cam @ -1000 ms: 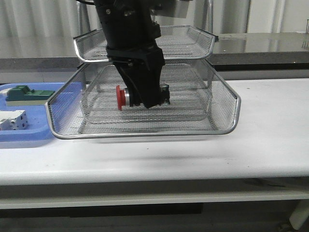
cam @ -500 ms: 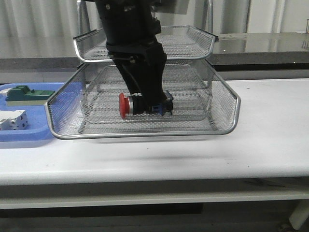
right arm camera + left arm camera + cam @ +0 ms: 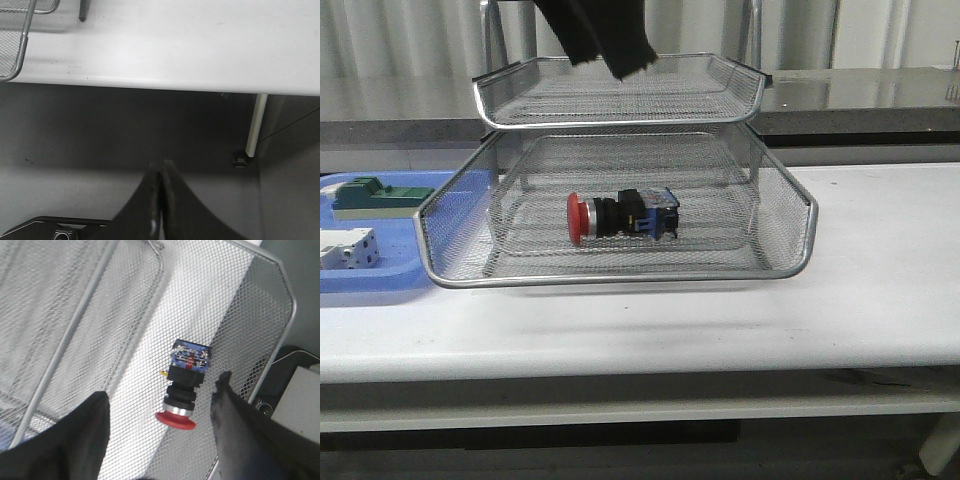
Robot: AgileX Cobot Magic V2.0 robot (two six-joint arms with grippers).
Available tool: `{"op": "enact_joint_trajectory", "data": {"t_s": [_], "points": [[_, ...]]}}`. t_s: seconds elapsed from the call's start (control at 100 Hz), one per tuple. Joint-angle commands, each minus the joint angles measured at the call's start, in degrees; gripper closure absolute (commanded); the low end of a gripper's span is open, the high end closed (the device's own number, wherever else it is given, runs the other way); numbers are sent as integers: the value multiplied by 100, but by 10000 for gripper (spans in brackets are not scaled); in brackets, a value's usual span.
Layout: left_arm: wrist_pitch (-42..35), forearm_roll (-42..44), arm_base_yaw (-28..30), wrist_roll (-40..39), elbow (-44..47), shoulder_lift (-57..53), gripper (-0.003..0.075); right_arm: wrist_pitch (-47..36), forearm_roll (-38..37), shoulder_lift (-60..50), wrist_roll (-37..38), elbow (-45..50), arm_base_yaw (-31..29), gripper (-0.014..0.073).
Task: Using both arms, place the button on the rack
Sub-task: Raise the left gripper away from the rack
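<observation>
The button (image 3: 620,216), with a red head, black collar and blue-black body, lies on its side in the pulled-out lower tray of the silver wire rack (image 3: 790,230). It also shows in the left wrist view (image 3: 185,387). My left gripper (image 3: 160,400) is open and empty, raised above the button, its jaws wide apart; only its tip (image 3: 605,40) shows at the top of the front view. My right gripper (image 3: 161,170) is shut and empty, held off the table's front edge over the floor. It does not show in the front view.
A flat blue tray (image 3: 380,280) at the left holds a green block (image 3: 375,195) and white blocks (image 3: 345,248). The rack's upper tray (image 3: 620,90) sits above and behind the lower one. The white table (image 3: 880,260) extends right. A table leg (image 3: 255,125) stands below.
My left gripper opened, let go of the button in the lower tray, and rose up out of the rack. The button now lies free on the mesh.
</observation>
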Motion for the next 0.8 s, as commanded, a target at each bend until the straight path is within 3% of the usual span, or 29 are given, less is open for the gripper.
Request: {"op": "enact_joint_trajectory", "data": {"t_s": [0.0,0.17,0.38,0.61,0.79], "points": [[106,43,253,-179,-165,-609,294,-285,-73,17,0,-179,-29,660],[106,43,870,-222,370,-1357,301,-285,-73,17,0,-179,-29,660],[-23,32,1985,-253,1741,-2568,301,-285,-73,17,0,-179,-29,660],[-1271,-306,3251,-279,3659,-4261,301,-285,-73,17,0,-179,-29,660],[-2592,-428,3650,-279,5183,-5599,301,-285,-73,17,0,-179,-29,660]]}}
